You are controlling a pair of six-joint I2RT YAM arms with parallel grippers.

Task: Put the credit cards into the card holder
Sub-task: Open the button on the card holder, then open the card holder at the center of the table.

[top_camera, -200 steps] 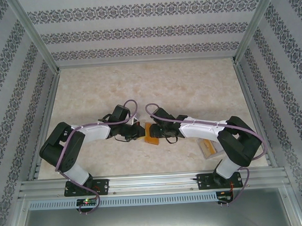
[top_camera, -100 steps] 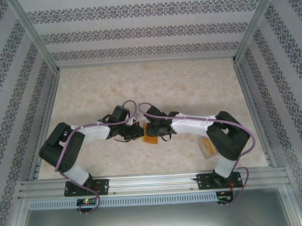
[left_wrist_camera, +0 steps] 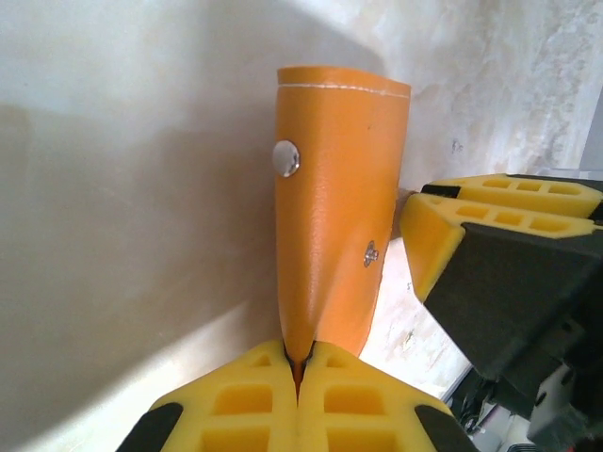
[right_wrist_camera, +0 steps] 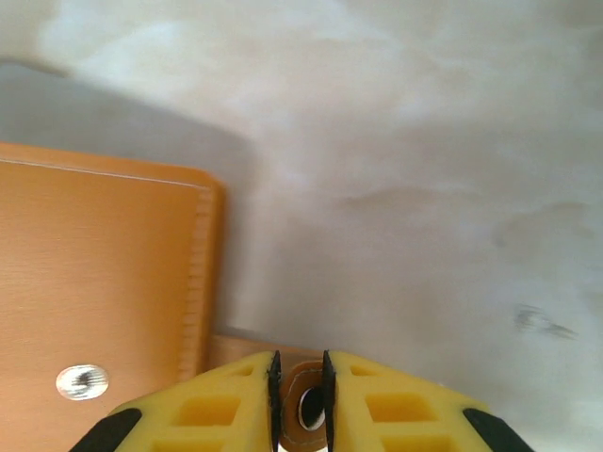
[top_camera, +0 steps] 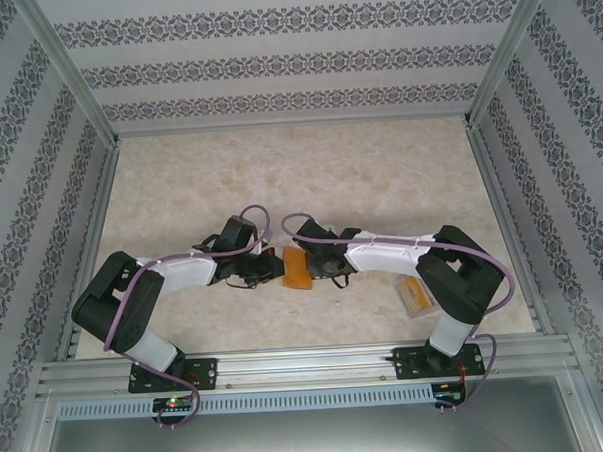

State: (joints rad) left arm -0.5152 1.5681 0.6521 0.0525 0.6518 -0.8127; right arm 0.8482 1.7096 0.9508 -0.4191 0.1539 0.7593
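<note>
The orange-tan card holder hangs between my two grippers just above the table, folded, with a silver snap on its face. My left gripper is shut on its near edge, the leather pinched between the yellow pads. From the other side my right gripper is still part open around the holder's small clasp tab, and the holder's face lies to its left. Both grippers meet at the table's middle, left gripper and right gripper. An orange-yellow credit card lies in a clear box.
The clear plastic box sits at the near right, partly under the right arm's elbow. Metal frame rails run along the near edge and patterned walls close the sides. The marble tabletop stretches beyond the grippers.
My right gripper has narrowed onto the clasp tab. Both arms have settled slightly lower, and the holder now shows more fully in the top view.
</note>
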